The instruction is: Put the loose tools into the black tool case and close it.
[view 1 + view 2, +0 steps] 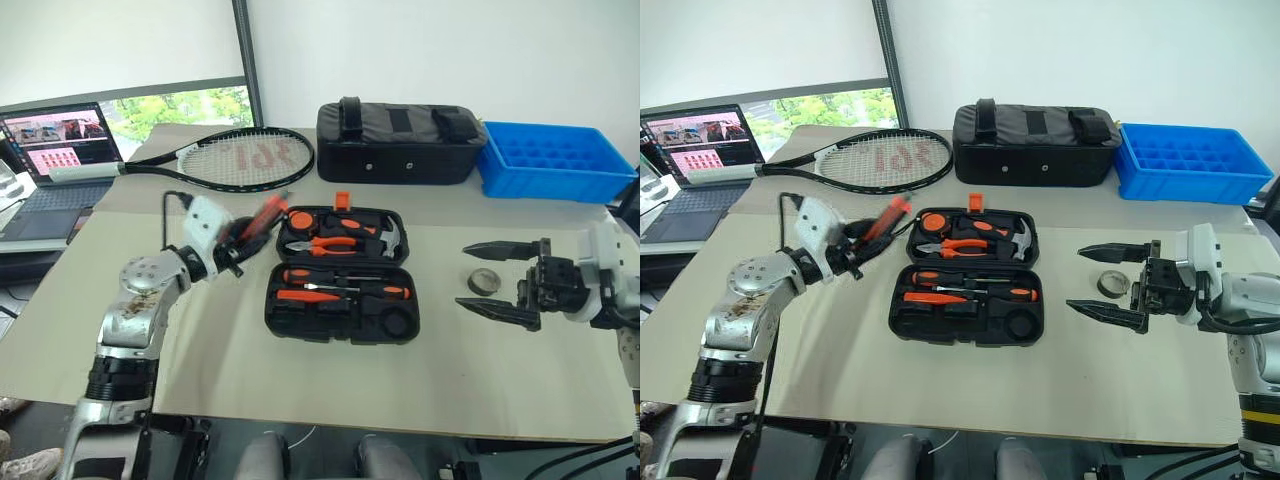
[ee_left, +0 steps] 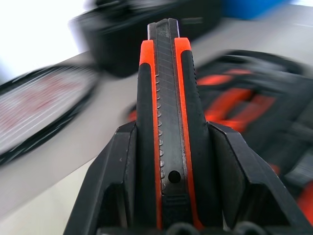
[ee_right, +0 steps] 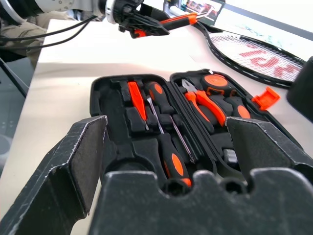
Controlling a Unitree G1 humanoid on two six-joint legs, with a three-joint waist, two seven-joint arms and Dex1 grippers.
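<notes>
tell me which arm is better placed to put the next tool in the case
Left. Its gripper is shut on the utility knife, raised just beside the open tool case. The right gripper is open and empty, held higher than the tape roll.

Blurred racket [image 2: 39, 105] behind knife [image 2: 168, 122]

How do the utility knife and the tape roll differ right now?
The utility knife is clamped in the left tool, lifted off the table; the tape roll lies loose on the table, lower than the open right tool. The knife is long, slim, black and orange; the roll is a small grey ring. The knife is to the left of the black tool case, the roll to its right. Both are outside the open case.
</notes>
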